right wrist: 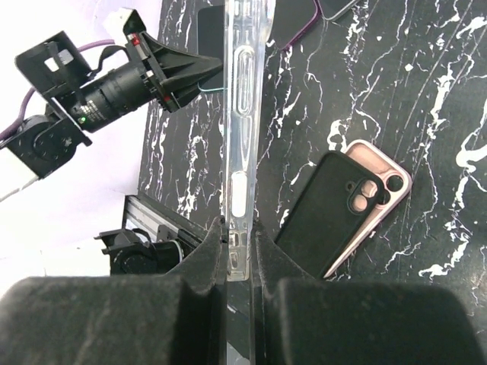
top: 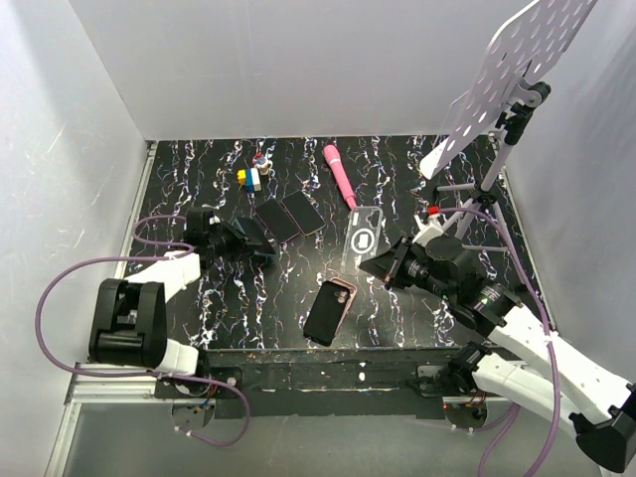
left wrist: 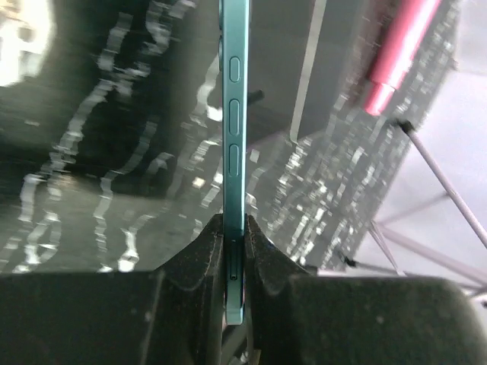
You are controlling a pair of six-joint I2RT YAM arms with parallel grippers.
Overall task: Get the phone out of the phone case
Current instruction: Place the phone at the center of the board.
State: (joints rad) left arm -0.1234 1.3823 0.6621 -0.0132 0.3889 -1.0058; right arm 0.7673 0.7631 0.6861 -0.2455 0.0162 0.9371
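Observation:
My left gripper [top: 260, 244] is shut on a slim phone [left wrist: 233, 114] with a teal edge and side buttons, held on edge above the table; the same gripper shows in the left wrist view [left wrist: 234, 228]. My right gripper [top: 390, 264] is shut on a clear phone case [top: 364, 238] with a ring mark, apart from that phone. The right wrist view shows this gripper [right wrist: 238, 232] pinching the clear case [right wrist: 242, 91] by its rim. A black case lies on a pale pink case [top: 344, 295] on the table near the front, touched by neither gripper.
Two bare dark phones [top: 289, 217] lie behind the left gripper. A pink wand [top: 339, 174] and small coloured blocks [top: 253, 177] lie at the back. A stand with a perforated white plate [top: 507, 70] rises at the back right. White walls enclose the table.

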